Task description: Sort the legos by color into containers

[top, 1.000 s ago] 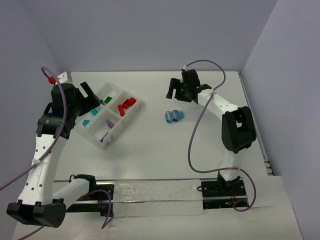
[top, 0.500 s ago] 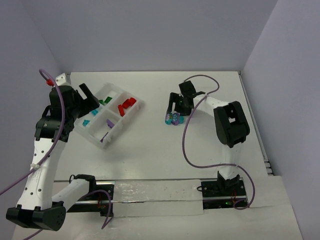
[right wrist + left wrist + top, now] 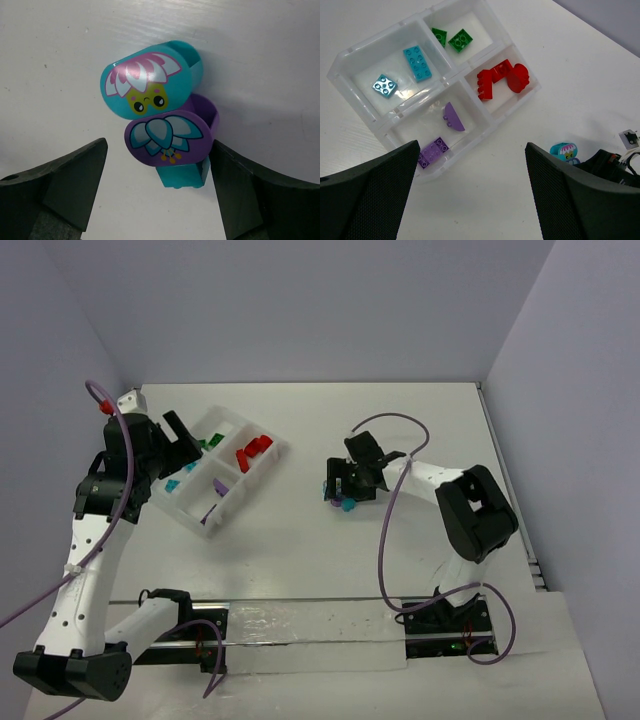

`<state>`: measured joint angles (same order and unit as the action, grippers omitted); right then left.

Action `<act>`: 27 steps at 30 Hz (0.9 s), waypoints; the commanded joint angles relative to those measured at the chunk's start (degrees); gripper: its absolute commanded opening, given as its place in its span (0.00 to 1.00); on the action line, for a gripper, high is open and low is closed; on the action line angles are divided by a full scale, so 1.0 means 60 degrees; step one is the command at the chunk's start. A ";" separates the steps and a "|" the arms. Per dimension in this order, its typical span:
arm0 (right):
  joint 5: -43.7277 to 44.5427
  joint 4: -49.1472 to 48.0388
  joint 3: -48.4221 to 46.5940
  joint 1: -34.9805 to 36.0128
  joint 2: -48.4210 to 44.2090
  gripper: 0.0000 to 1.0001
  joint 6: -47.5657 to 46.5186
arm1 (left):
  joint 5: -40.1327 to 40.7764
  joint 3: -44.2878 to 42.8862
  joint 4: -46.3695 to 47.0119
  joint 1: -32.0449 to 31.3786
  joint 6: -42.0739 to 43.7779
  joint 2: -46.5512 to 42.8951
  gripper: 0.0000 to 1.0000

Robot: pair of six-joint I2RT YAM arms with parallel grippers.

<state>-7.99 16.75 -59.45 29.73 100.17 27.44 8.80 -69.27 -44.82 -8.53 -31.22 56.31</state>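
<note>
Jaws of our right gripper (image 3: 157, 150) stand wide apart with the teal-and-purple lego cluster (image 3: 160, 115) between them; our left gripper (image 3: 471, 146), equally spread, hovers with the tray (image 3: 455, 79) just ahead.

Right tool (image 3: 343, 488), earlier beyond the teal-purple lego cluster (image 3: 161, 114), now low astride it.

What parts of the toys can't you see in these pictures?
Top view: the right gripper covers most of the brick cluster.
Top view: the left gripper covers the left corner of the tray.
Right wrist view: the bottom teal brick sits mostly hidden under the purple piece.
</note>
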 commanded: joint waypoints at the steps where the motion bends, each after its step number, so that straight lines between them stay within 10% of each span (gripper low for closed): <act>1: 0.0698 -0.0020 0.0063 0.0366 -0.0611 0.89 -0.0003 | -0.0119 0.0031 0.0292 0.0000 -0.0055 -0.0026 0.94; 27: 0.3771 0.0665 -0.0356 0.1553 -0.0128 0.48 -0.0258 | -0.0299 0.0177 0.0376 0.0000 -0.0122 0.0077 0.94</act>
<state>10.86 21.12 -59.60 38.74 98.83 25.71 8.24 -67.72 -44.66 -8.54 -31.31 56.50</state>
